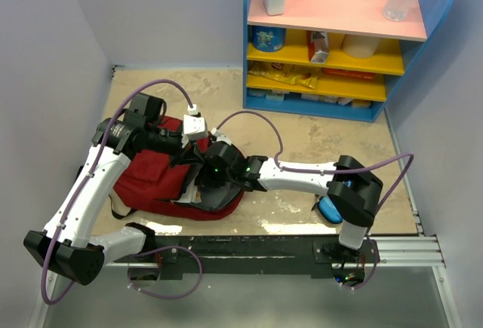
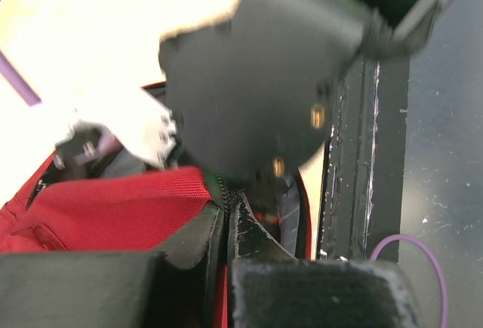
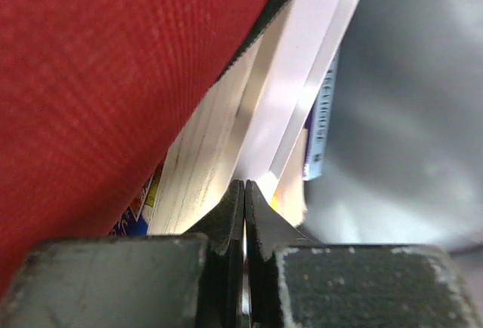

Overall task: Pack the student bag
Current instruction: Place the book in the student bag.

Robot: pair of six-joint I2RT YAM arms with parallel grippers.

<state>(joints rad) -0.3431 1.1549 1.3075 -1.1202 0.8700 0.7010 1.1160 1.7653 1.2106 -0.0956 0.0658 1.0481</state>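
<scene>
Dark red, soft woven fabric student bag [image 1: 147, 181] lies slumped at the near edge of the beige tabletop [image 1: 302, 132]. Its black zipper rim is pinched between the closed left fingers [image 2: 317, 298]. If that limp edge slips, the mouth may sag over the stiff, pale-paged paper books [image 3: 204, 154] inside. Pressed tip to tip with nothing visibly held, the right fingers [image 3: 362, 283] sit against those pages and could crease one.

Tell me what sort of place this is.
Probably a robot test cell, not a real home: plain walls box in the table, a blue shelf holds snacks, and the student bag lies beside a black mounting rail.
</scene>
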